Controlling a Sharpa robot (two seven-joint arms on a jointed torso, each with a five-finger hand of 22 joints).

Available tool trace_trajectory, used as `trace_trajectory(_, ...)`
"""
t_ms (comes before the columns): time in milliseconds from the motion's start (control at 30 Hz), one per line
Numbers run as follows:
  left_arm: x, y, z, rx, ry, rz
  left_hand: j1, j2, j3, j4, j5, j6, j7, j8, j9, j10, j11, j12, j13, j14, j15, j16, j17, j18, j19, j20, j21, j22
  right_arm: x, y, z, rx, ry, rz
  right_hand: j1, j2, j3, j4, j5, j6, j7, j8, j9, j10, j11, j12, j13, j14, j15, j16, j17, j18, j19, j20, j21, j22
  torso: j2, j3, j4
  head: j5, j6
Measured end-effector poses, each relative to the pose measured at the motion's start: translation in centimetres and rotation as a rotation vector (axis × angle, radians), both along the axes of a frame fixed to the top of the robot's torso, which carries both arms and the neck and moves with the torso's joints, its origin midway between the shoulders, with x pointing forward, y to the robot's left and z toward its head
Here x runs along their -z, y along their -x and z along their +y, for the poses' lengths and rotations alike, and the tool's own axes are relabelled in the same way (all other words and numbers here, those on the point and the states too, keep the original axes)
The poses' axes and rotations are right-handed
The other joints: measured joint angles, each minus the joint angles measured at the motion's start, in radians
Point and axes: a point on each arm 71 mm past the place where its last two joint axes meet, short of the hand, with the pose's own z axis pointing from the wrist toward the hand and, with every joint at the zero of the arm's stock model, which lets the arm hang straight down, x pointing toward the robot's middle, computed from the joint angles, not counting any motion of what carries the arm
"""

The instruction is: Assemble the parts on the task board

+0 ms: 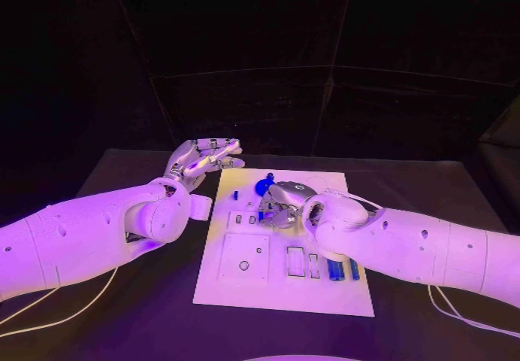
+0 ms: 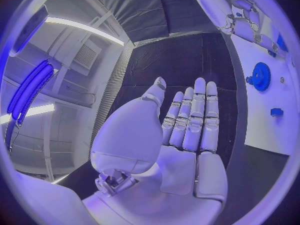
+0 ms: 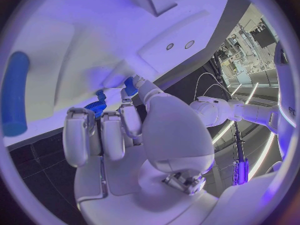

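The white task board (image 1: 252, 289) lies mid-table. A blue gear (image 1: 265, 184) sits at its far end, also seen as the blue gear (image 2: 259, 76) and, partly behind fingertips, the blue gear (image 3: 95, 107). My right hand (image 1: 284, 200) hovers over the board just behind the gear with fingers curled (image 3: 103, 132); they grip a small blue piece. My left hand (image 1: 206, 159) is raised off the board's far left corner, its palm (image 2: 187, 135) flat, fingers straight, holding nothing. Two blue cylinders (image 1: 343, 269) lie near the board's right edge.
A small blue piece (image 1: 235, 195) stands near the board's left edge, also seen as a small blue piece (image 2: 277, 112). Rectangular slots (image 1: 296, 262) and a round hole (image 1: 244, 265) mark the board's near half. Black table (image 1: 130, 316) surrounds the board.
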Motion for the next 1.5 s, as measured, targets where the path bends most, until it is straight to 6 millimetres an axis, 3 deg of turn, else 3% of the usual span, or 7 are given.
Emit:
trace_trajectory(167,0.00,0.00,-0.02,0.000,0.000,0.000,0.000,0.000,0.000,0.000,0.000,0.000,0.000,0.000,0.000,0.000,0.000,0.000,0.000,0.000,0.000,0.000,0.000,0.000,0.000,0.000,0.000,0.000,0.06,0.06,0.16,-0.003,0.004,0.004,-0.012,-0.012,-0.004,0.004,0.017,0.003,-0.003,-0.009,-0.005,-0.001,0.001,-0.005,-0.003,0.000,0.000,0.000,0.000,0.000,0.000,0.000,0.000,0.000,0.000,0.0000,0.0000,-0.001,-0.001)
trace_trajectory(600,0.01,-0.01,-0.03,0.001,0.000,0.001,0.000,0.000,0.000,0.000,0.000,0.000,0.000,0.000,0.000,0.000,0.000,0.000,0.000,0.000,0.000,0.000,0.000,0.000,0.000,0.000,0.000,0.000,0.26,0.17,0.34,-0.005,0.014,0.015,-0.018,-0.018,-0.008,0.008,0.023,-0.009,0.003,-0.015,-0.008,-0.007,0.007,-0.011,-0.009,0.000,0.000,0.000,0.000,0.000,-0.002,0.002,0.000,0.000,0.000,0.0001,0.0011,-0.003,-0.002)
trace_trajectory(800,0.01,-0.02,-0.03,0.000,0.000,0.001,0.000,0.000,0.003,-0.003,0.000,0.000,0.000,0.000,0.000,0.000,0.000,0.000,0.000,0.000,0.000,0.000,0.000,0.000,0.000,0.000,0.000,0.000,0.27,0.18,0.36,-0.003,0.016,0.015,-0.028,-0.028,-0.015,0.015,0.023,-0.033,0.013,-0.033,-0.013,-0.014,0.014,-0.026,-0.019,0.000,0.007,0.000,0.000,0.000,-0.004,0.004,0.000,0.000,0.000,0.0001,0.0005,-0.005,-0.003)
trace_trajectory(1033,0.02,-0.03,-0.08,0.002,0.001,0.002,0.000,0.000,0.003,-0.003,0.000,0.000,0.000,0.000,0.000,0.000,0.000,0.000,0.000,0.000,0.000,0.000,0.001,0.000,0.000,0.000,0.000,-0.001,0.30,0.20,0.41,0.000,0.017,0.014,-0.050,-0.039,-0.030,0.035,-0.016,-0.055,0.020,-0.044,-0.015,-0.021,0.021,-0.038,-0.028,0.000,0.014,0.000,0.000,0.000,-0.010,0.012,0.000,0.000,0.000,0.0004,0.0005,-0.006,-0.004)
trace_trajectory(1167,0.03,-0.04,-0.08,0.002,0.001,0.002,0.000,0.000,0.003,-0.003,0.000,0.000,0.000,-0.005,0.000,0.000,0.000,0.000,0.000,0.000,0.000,-0.005,0.001,0.000,0.004,0.004,0.000,-0.001,0.34,0.24,0.44,0.005,0.017,0.010,-0.056,-0.045,-0.049,0.054,-0.070,-0.085,0.027,-0.056,-0.019,-0.030,0.030,-0.046,-0.037,0.000,0.022,-0.005,0.000,0.000,-0.011,0.018,-0.004,0.000,0.000,0.0006,0.0005,-0.007,-0.004)
trace_trajectory(1500,0.05,-0.05,-0.09,0.005,0.001,0.004,-0.004,0.004,0.003,-0.003,0.000,0.000,0.000,-0.005,0.000,0.000,0.000,0.000,0.000,0.000,0.000,-0.005,0.001,0.000,0.006,0.001,0.000,-0.001,0.47,0.47,0.31,0.025,0.010,-0.003,-0.062,-0.051,-0.079,0.082,-0.052,-0.134,0.036,-0.075,-0.019,-0.046,0.039,-0.063,-0.051,0.000,0.029,-0.011,0.001,0.000,-0.018,0.025,-0.009,0.000,0.000,0.0010,0.0005,-0.006,-0.004)
